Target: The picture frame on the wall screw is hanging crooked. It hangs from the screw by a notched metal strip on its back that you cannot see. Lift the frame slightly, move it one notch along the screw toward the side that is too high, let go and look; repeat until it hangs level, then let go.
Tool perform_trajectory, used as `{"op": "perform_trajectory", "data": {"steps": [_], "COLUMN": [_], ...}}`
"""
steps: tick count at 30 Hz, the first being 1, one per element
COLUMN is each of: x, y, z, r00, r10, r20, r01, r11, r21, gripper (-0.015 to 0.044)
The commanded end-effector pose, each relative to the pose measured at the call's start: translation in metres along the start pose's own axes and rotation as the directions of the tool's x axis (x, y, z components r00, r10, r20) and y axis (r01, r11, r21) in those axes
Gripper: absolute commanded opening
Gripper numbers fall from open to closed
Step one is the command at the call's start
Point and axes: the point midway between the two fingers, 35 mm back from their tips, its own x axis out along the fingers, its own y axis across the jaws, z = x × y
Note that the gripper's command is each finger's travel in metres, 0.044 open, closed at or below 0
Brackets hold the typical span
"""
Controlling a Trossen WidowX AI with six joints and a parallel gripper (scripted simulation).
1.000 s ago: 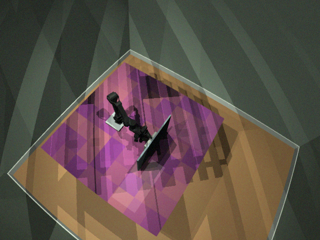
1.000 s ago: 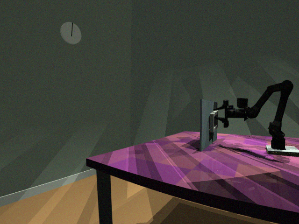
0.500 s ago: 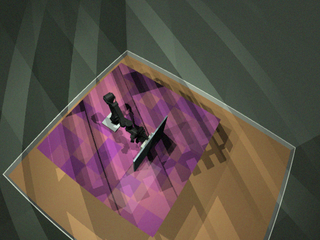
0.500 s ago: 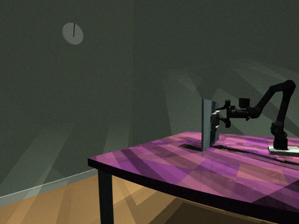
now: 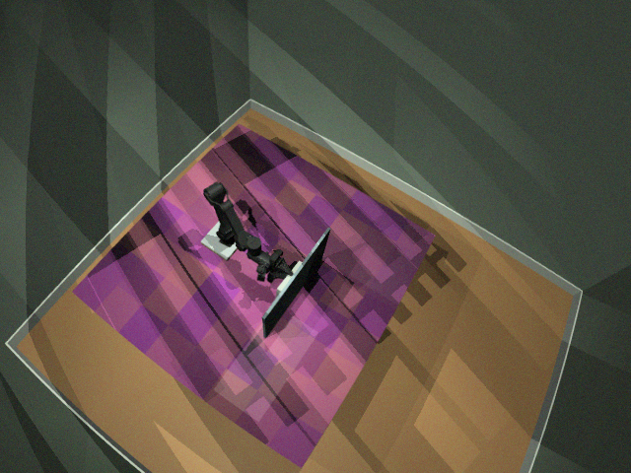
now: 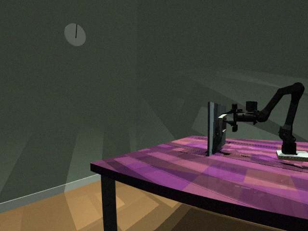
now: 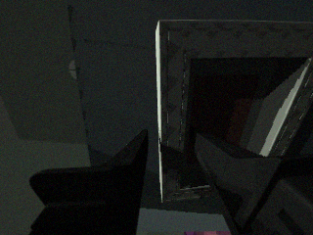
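The black, angular jaws are standing about halfway open at the upright panel, straddling one side of the picture frame. One finger is sitting above the frame's top edge, the other in front of its rectangular opening; a gap is showing at the upper finger, so they aren't clamping it. The frame is hanging on the panel's arm-facing side, its pale edge catching light, its dark border showing a carved-looking pattern. Its tilt I can't tell. The thin, slate-grey panel is standing on the purple-and-pink patchwork table. Facing the panel, the dark, bent arm is rising from a flat, whitish base plate.
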Motion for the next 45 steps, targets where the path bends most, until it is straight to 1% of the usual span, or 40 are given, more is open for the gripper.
{"op": "perform_trajectory", "data": {"steps": [1, 17, 19, 45], "x": [0.0005, 0.0005, 0.0005, 0.0002], "y": [-0.0007, -0.0007, -0.0007, 0.0055], "z": [0.0004, 0.0004, 0.0004, 0.0000], "r00": [1.000, 1.000, 1.000, 1.000], "r10": [-0.001, -0.001, -0.001, -0.001], "r20": [0.002, 0.002, 0.002, 0.002], "r01": [0.001, 0.001, 0.001, 0.001], "r11": [1.000, 1.000, 1.000, 1.000], "r21": [-0.003, -0.003, -0.003, -0.003], "gripper": [0.0161, 0.0055, 0.0002, 0.0000]}}
